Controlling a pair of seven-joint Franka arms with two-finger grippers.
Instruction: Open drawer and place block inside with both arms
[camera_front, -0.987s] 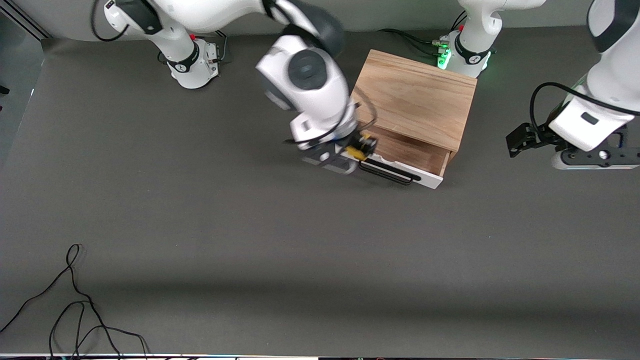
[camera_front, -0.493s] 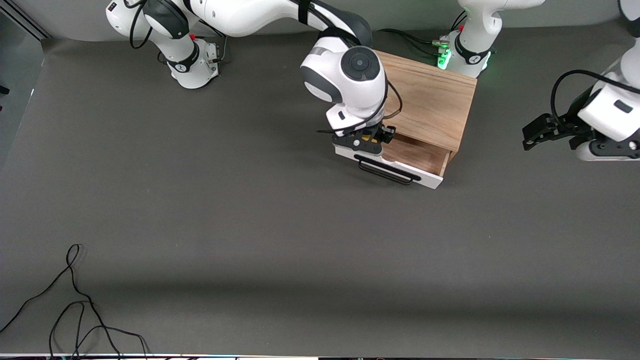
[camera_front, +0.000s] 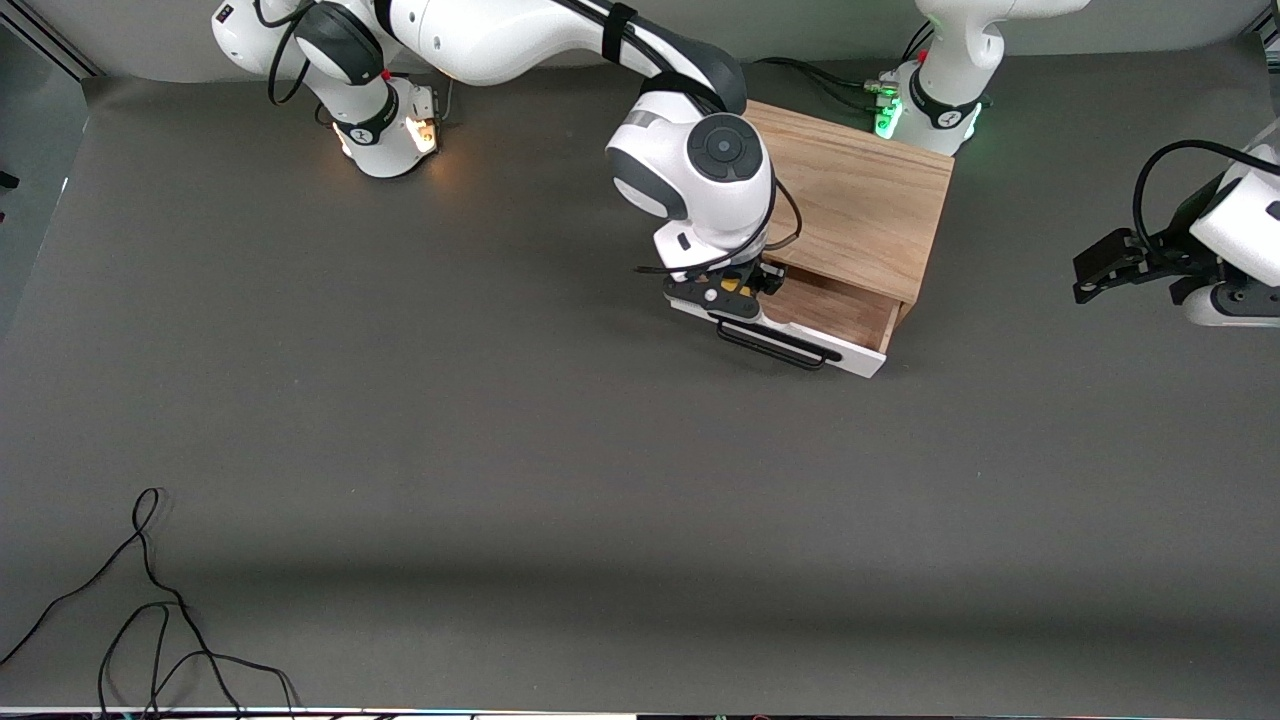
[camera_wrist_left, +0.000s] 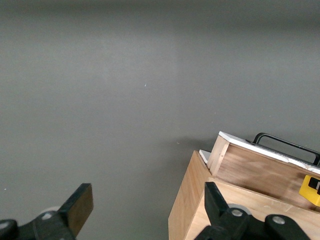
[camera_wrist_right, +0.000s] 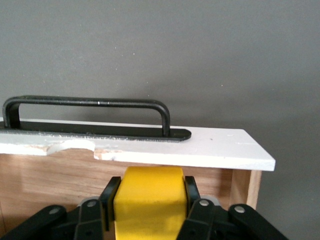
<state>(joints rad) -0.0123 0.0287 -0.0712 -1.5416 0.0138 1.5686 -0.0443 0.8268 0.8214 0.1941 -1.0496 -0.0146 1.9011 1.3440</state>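
The drawer (camera_front: 835, 315) of the light oak box (camera_front: 850, 195) stands pulled open, its white front and black bar handle (camera_front: 775, 345) toward the front camera. My right gripper (camera_front: 738, 290) is shut on the yellow block (camera_wrist_right: 148, 200) and holds it over the open drawer's end toward the right arm. The right wrist view shows the block between the fingers (camera_wrist_right: 109, 195), just inside the white front (camera_wrist_right: 150, 145). My left gripper (camera_front: 1100, 268) is open and empty, up over the table at the left arm's end. Its wrist view shows the box corner (camera_wrist_left: 200, 200) and a bit of the block (camera_wrist_left: 311, 189).
Loose black cables (camera_front: 150, 610) lie on the grey table (camera_front: 500, 450) near the front camera at the right arm's end. The arm bases (camera_front: 385, 120) stand along the table's edge farthest from the camera.
My right gripper swung with the block over the drawer, then sank a little toward its inside. My left gripper has drawn away from the box toward its own end of the table.
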